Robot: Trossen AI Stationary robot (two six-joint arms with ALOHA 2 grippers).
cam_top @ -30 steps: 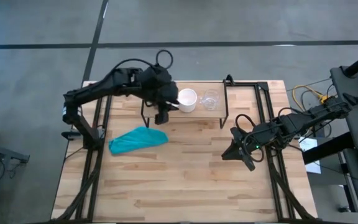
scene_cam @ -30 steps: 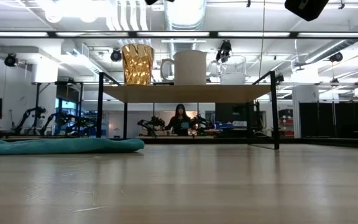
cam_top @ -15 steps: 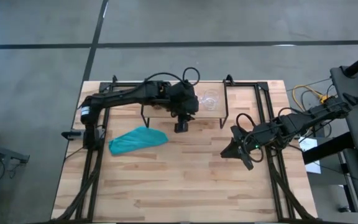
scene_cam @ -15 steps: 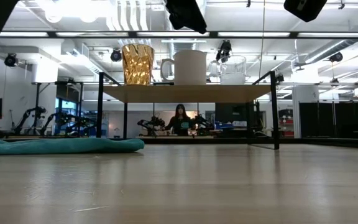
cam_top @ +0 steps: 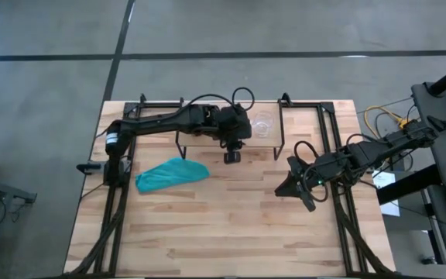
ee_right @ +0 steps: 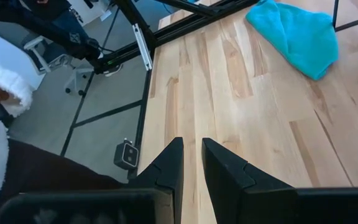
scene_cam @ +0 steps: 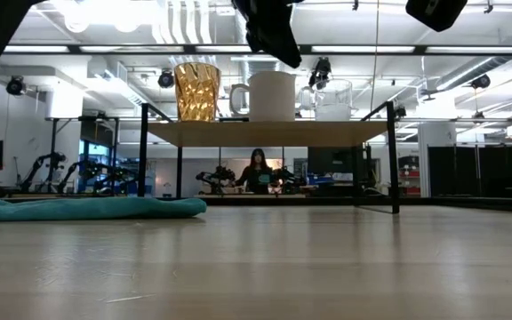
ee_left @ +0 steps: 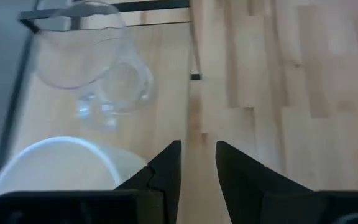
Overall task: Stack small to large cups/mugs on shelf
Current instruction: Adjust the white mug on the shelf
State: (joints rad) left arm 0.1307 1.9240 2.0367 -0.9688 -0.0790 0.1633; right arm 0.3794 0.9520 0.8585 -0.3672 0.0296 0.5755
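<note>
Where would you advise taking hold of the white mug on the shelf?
Probably by the rim, from above: the white mug stands upright on the shelf, mouth open. Its handle faces the amber cup, so pinch the wall away from that side.

We see the shelf standing toward the far side of the table, and on its board three vessels in a row: in the low view the textured cup on the left, the handled mug in the middle, the glass cup on the right. The left gripper hangs over the mug. A cloth lies on the table left of the shelf and nearer us. The right gripper is held up at the table's right side.
</note>
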